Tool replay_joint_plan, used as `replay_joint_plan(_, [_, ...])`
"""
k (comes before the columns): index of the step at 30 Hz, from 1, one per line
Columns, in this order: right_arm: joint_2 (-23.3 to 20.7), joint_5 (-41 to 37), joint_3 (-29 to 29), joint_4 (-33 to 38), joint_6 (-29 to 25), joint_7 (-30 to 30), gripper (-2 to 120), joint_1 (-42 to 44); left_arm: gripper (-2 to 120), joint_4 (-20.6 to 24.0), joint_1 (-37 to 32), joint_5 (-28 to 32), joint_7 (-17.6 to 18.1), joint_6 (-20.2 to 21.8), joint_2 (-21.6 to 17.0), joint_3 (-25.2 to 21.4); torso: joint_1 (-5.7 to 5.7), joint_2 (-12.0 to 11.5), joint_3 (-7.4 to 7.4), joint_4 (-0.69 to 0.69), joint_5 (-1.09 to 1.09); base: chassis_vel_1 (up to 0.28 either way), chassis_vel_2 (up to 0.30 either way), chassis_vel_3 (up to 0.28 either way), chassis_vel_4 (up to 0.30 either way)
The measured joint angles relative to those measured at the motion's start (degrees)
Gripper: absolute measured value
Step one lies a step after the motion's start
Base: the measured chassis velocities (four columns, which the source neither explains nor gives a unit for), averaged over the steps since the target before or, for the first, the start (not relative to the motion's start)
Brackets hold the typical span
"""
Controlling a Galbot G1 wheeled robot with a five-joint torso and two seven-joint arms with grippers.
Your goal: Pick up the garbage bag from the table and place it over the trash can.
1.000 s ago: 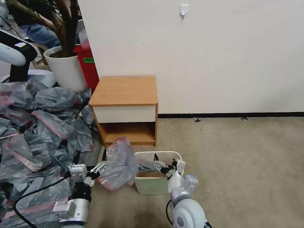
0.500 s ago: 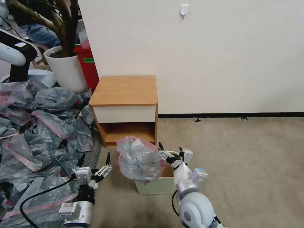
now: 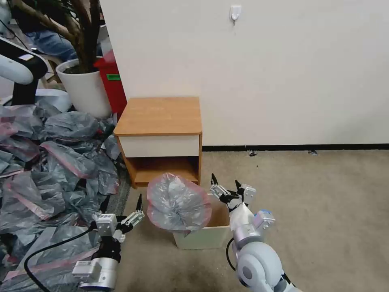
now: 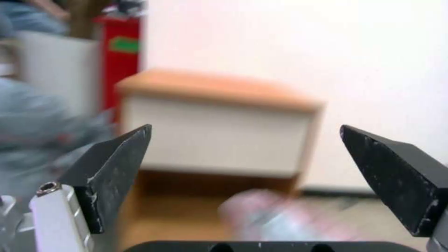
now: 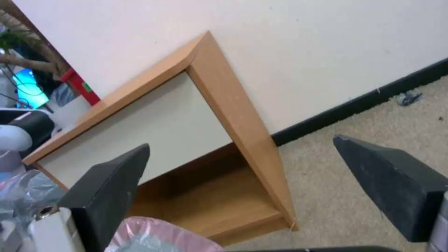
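- 1 thin translucent grey garbage bag with a pink-red rim (image 3: 178, 202) sits bunched over the left side of 1 small cream-beige plastic trash can (image 3: 202, 237); the can's right side is uncovered, its brown inside showing
- 1 light-brown wooden table with a white drawer front (image 3: 161, 138) stands against the wall just behind the can; nothing lies on its top
- 1 left gripper (image 3: 121, 213), fingers apart and holding nothing, is left of the bag and clear of it
- 1 right gripper (image 3: 225, 185), fingers apart and holding nothing, is above the can's far right rim, just beside the bag
- 1 large heap of similar grey-and-pink bags (image 3: 44, 162) covers the floor at left
- 1 round white plant pot (image 3: 84, 87) and 1 red box (image 3: 110, 83) stand behind the heap
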State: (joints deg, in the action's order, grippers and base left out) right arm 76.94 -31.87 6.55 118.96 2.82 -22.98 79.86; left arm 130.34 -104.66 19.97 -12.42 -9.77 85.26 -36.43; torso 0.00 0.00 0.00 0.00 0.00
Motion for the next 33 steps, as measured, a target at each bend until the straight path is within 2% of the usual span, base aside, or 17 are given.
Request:
replay_joint_plan(2, [-0.06,-0.04,0.23,0.32,0.05,0.0,100,0.09,100,2.2,0.0,5.83,-4.45,1.3,-1.03,0.47,0.0,0.0,0.0,0.0,0.0,0.0,0.0,0.0,0.0])
replay_joint_plan(3, [-0.06,-0.04,0.23,0.32,0.05,0.0,100,0.09,100,2.2,0.0,5.83,-4.45,1.3,-1.03,0.47,0.0,0.0,0.0,0.0,0.0,0.0,0.0,0.0,0.0])
replay_joint_plan(4, [-0.06,-0.05,0.52,0.62,0.07,0.0,100,0.2,100,3.39,0.12,9.73,-7.01,3.4,-1.74,1.29,0.0,0.0,0.0,0.0,0.01,0.0,0.0,0.0,0.0])
replay_joint_plan(5, [-0.06,-0.05,0.52,0.62,0.07,0.0,100,0.2,100,3.39,0.12,9.73,-7.01,3.4,-1.74,1.29,0.0,0.0,0.0,0.0,0.01,0.0,0.0,0.0,0.0])
replay_joint_plan(6, [-0.06,-0.07,0.73,0.96,0.09,0.0,100,0.43,100,3.72,0.41,12.06,-8.12,5.4,-2.28,2.34,0.0,0.0,0.0,0.01,0.01,0.0,0.0,0.0,0.0])
replay_joint_plan(7, [-0.14,-0.12,1.52,1.96,0.13,0.0,100,1.45,100,1.69,2.48,13.8,-8.41,10.39,-3.54,5.52,0.0,0.0,0.0,0.0,0.01,0.0,0.0,0.0,0.0])
replay_joint_plan(9, [-0.23,-0.13,1.86,2.25,0.14,0.0,100,1.8,100,0.41,3.45,13.48,-7.29,12.02,-3.95,6.77,0.0,0.0,0.0,0.0,-0.02,0.0,0.0,0.0,0.0])
replay_joint_plan(11, [-0.37,-0.15,2.68,2.72,0.14,0.0,100,2.55,100,-1.79,5.41,13.6,-3.05,15.0,-4.61,9.57,0.0,0.0,0.0,0.0,0.0,0.0,0.0,0.0,0.0])
replay_joint_plan(13, [-0.45,-0.16,3.56,3.0,0.1,0.04,100,3.4,100,-2.95,7.21,13.84,3.83,18.67,-4.75,12.41,0.0,0.0,0.0,0.0,0.0,0.0,0.0,0.0,0.0])
replay_joint_plan(14, [-0.45,-0.16,3.56,3.0,0.1,0.04,100,3.4,100,-2.95,7.21,13.84,3.83,18.67,-4.75,12.41,0.0,0.0,0.0,0.0,0.0,0.0,0.0,0.0,0.0])
replay_joint_plan(15, [-0.46,-0.17,3.84,3.07,0.07,0.08,100,3.75,100,-3.26,7.94,13.79,7.2,20.55,-4.68,13.5,0.0,0.0,0.0,-0.01,0.0,0.0,0.0,0.0,0.0])
replay_joint_plan(18, [-0.34,-0.14,4.48,3.17,-0.16,0.23,100,4.67,100,-3.46,9.27,13.75,14.31,24.51,-4.29,15.86,0.0,0.0,0.0,0.0,0.01,0.0,0.0,0.0,0.0])
replay_joint_plan(19, [-0.34,-0.14,4.48,3.17,-0.16,0.23,100,4.67,100,-3.46,9.27,13.75,14.31,24.51,-4.29,15.86,0.0,0.0,0.0,0.0,0.01,0.0,0.0,0.0,0.0])
replay_joint_plan(20, [-0.22,-0.1,4.64,3.18,-0.25,0.26,100,4.99,100,-3.68,9.67,13.43,16.52,25.63,-4.04,16.59,0.0,0.0,0.0,0.0,0.01,0.0,0.0,0.0,0.0])
replay_joint_plan(23, [0.12,0.21,4.77,3.19,-0.58,0.48,100,5.67,100,-4.87,10.51,11.63,20.13,27.04,-3.56,17.65,0.0,0.0,0.0,0.0,0.01,0.0,0.0,0.0,0.0])
replay_joint_plan(33, [0.65,0.52,4.81,2.48,-1.2,1.02,100,6.08,100,-8.23,11.45,9.45,23.95,28.23,-3.81,17.86,0.0,0.0,0.0,0.0,0.0,0.0,0.0,0.0,0.0])
